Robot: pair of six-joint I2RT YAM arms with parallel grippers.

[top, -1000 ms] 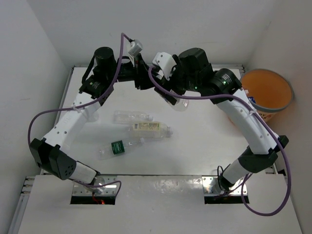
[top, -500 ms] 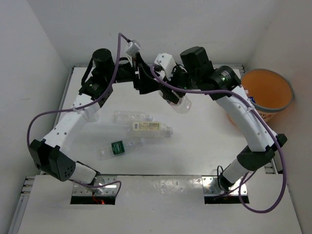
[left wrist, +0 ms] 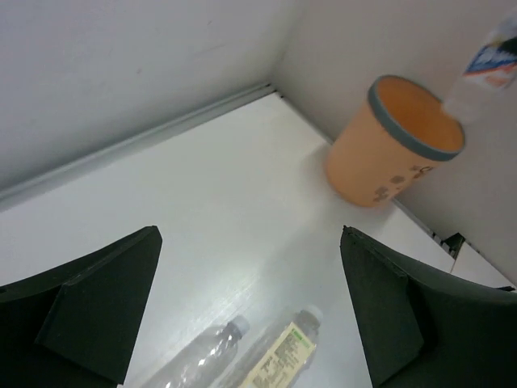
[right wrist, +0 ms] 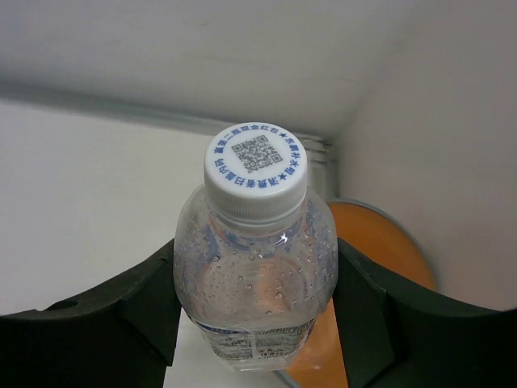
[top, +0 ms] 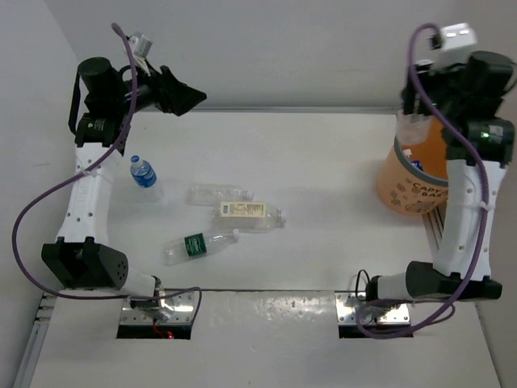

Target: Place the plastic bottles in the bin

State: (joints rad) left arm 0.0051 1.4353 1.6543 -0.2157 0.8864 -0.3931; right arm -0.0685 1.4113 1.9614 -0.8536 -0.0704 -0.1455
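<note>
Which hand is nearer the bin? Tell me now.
Right. The right hand holds a bottle just above the bin; the left hand hangs open, well away, near the far-left corner of the table.

White table (top: 323, 186), pale walls (top: 283, 48) behind and beside it, grey strip (top: 291, 109) along its far edge

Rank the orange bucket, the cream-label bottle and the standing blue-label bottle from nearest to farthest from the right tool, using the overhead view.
1. Orange bucket, beneath the right tool, far right.
2. Cream-label bottle, lying mid-table.
3. Blue-label bottle, standing far left.
</note>
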